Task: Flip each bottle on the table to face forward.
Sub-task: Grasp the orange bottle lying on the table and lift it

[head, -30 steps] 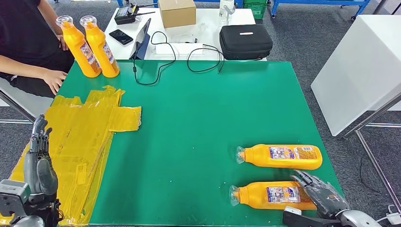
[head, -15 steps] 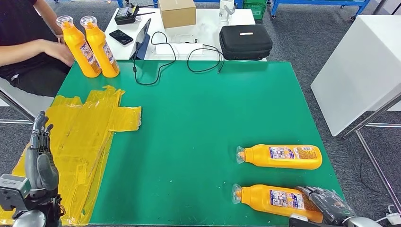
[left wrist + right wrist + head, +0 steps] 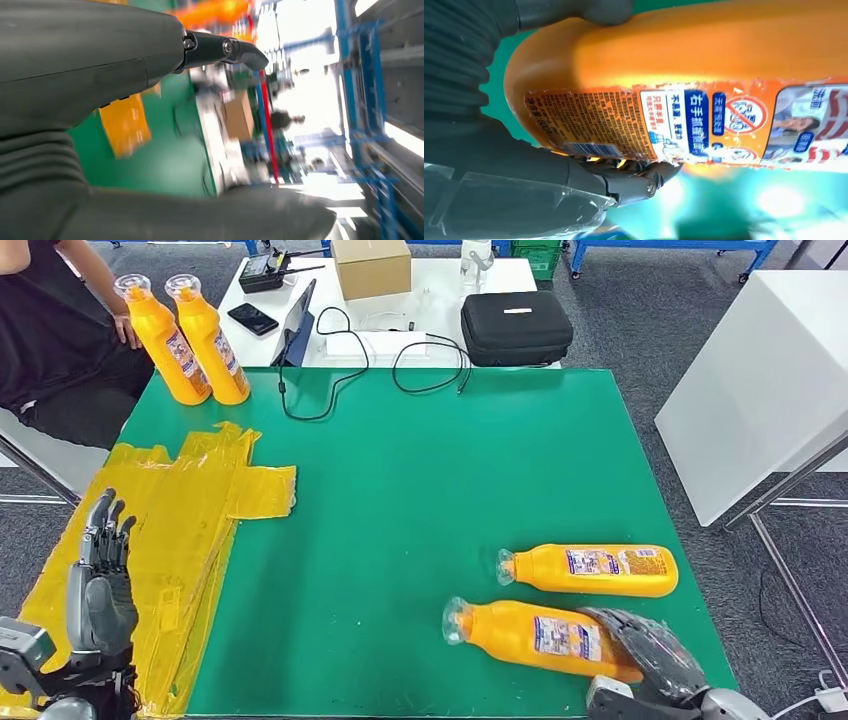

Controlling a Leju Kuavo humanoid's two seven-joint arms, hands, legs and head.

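Well, from my head view, the green mat [image 3: 420,500] lay smooth, with crinkled yellow plastic sheeting [image 3: 180,530] at nine o'clock. My right hand [image 3: 645,650] gripped the base of the nearer bottle [image 3: 530,633], a glossy orange one lying tilted at five o'clock, cap toward nine. A second lying bottle [image 3: 590,570] sat just beyond it at four o'clock, apart. Two upright bottles [image 3: 185,338] stood at eleven o'clock beside a person's arm [image 3: 105,302]. My left hand [image 3: 100,580] hovered at seven o'clock, fingers straight and apart, holding nothing.

My left wrist view was blurred, showing one dark finger [image 3: 225,50] outstretched.

My right wrist view revealed the held bottle's printed label [image 3: 684,125], thumb above and dark fingers [image 3: 634,180] beneath.
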